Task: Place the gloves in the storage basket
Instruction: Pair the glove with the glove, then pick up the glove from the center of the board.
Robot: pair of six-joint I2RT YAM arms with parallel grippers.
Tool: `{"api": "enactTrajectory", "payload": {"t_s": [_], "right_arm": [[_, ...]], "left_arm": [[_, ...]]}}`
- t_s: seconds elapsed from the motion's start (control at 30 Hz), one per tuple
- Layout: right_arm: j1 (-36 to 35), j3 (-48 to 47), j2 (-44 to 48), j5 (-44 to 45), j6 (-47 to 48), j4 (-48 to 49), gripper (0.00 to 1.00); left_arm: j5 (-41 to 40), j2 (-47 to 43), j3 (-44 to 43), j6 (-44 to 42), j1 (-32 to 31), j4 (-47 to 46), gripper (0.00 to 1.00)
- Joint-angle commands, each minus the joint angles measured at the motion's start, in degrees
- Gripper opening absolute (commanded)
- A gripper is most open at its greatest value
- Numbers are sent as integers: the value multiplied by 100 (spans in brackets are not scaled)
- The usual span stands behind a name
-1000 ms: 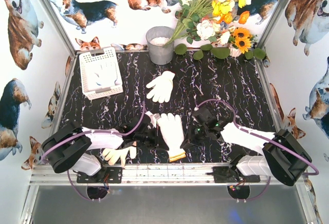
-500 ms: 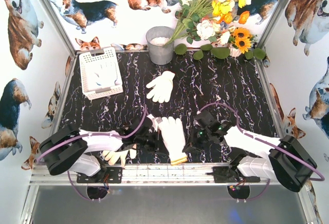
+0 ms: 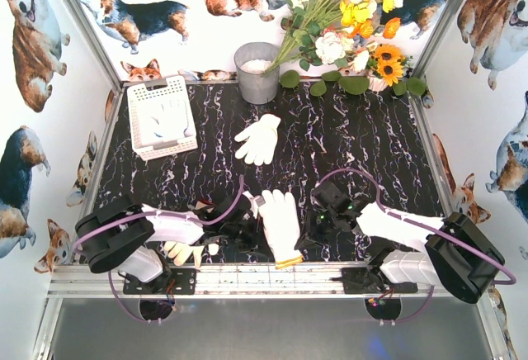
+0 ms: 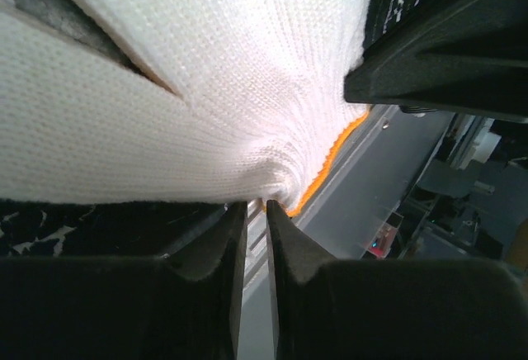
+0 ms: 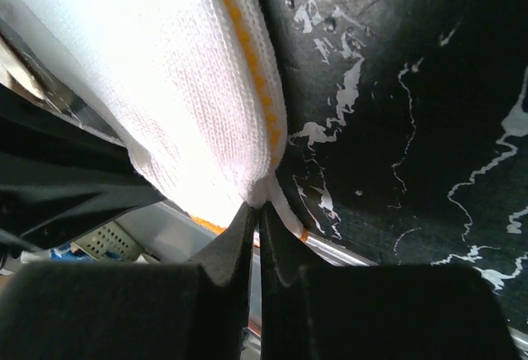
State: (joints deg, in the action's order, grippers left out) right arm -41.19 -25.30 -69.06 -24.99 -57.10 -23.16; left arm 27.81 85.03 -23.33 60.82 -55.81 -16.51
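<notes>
**A:** At 6 o'clock on the desk [image 3: 363, 145], between the 2 arms, what is that white thing?

**B:** 1 orange-cuffed glove [image 3: 279, 224], white knit, with its fingers toward 12 o'clock and its cuff toward the front rail [image 3: 272, 277].

**A:** Who has hold of it?

**B:** Both. The left arm [image 3: 169, 226] reaches in from 9 o'clock. The left jaws are closed down to a thin slit, and the knit bunches at their tips close to the orange edge. The right arm [image 3: 396, 224] comes in from 3 o'clock, and the right jaws are pressed together on a fold of the cuff hem.

**A:** Is it off the desk?

**B:** I cannot tell whether it is lifted or lying flat.

**A:** And the storage basket [image 3: 157, 87]?

**B:** White, lattice-sided, at 10 o'clock, well apart from the held glove. White knit lies inside it, but I cannot tell how many gloves.

**A:** Any other gloves?

**B:** 1 plain white glove [image 3: 258, 139] lies flat near the middle of the desk, between the held one and the grey bucket [image 3: 257, 75] at 12 o'clock. 1 yellow glove [image 3: 186, 253] lies at 7 o'clock, partly hidden under the left arm.

**A:** Anything else?

**B:** A bunch of flowers [image 3: 346, 21] at 1 o'clock, just beside the bucket.
</notes>
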Motion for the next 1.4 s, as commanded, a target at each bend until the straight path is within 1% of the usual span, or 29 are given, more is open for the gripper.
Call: {"api": "enactTrajectory", "payload": {"t_s": [0.0,0.03,0.07,0.1,0.13,0.17,0.2,0.27,0.33,0.43,0.5,0.53,0.63,0.7,0.8,0.87,1.0,1.07,1.23,1.37], "right_arm": [[-38,-84,219,126,107,-241,3],[-38,-153,311,203,137,-342,9],[-38,-231,408,267,158,-405,16],[-38,-306,456,338,170,-479,27],[-38,-414,596,369,161,-556,41],[-38,-513,679,353,160,-614,49],[-38,-614,747,345,170,-686,53],[-38,-813,842,396,196,-865,58],[-30,-978,919,466,235,-997,60],[-27,-1065,923,440,287,-922,61],[-29,-939,808,272,216,-657,59],[-29,-844,727,152,144,-445,55],[-57,-492,537,-254,-226,375,40],[-125,-297,327,-343,-414,916,32],[-169,-173,100,-339,-513,1279,26],[-170,-139,-106,-310,-521,1441,23],[-197,-82,-516,-234,-728,2048,20],[-221,-62,-682,-111,-809,2184,20],[-223,-61,-887,626,-824,2239,21],[-210,-478,-1128,1020,-578,2184,22]], "left_arm": [[-156,-447,-34,-77,-44,185,19],[-295,-588,-58,-117,-44,373,27],[-418,-765,-95,-162,-39,618,35],[-549,-931,-101,-188,-43,831,41],[-657,-1101,-95,-172,-33,998,49],[-768,-1298,-87,-146,-35,1161,53],[-887,-1469,-89,-133,-31,1299,57],[-1141,-1837,-130,-154,-19,1613,64],[-1464,-2161,-212,-193,10,1929,71],[-1854,-2454,-339,-242,110,2174,76],[-1974,-2415,-356,-207,196,2075,74],[-1970,-2322,-350,-173,244,1948,70],[-1758,-1862,-386,-123,321,1431,53],[-1648,-1479,-504,-160,323,1175,41],[-1516,-857,-517,-211,330,819,34],[-1401,-485,-606,-326,376,831,29],[-1612,-23,-992,-806,406,1485,28],[-1725,94,-1068,-960,503,1601,28],[-1559,335,-1069,-1193,1011,1142,28],[-1210,824,-1507,-1562,1317,772,29]]}}
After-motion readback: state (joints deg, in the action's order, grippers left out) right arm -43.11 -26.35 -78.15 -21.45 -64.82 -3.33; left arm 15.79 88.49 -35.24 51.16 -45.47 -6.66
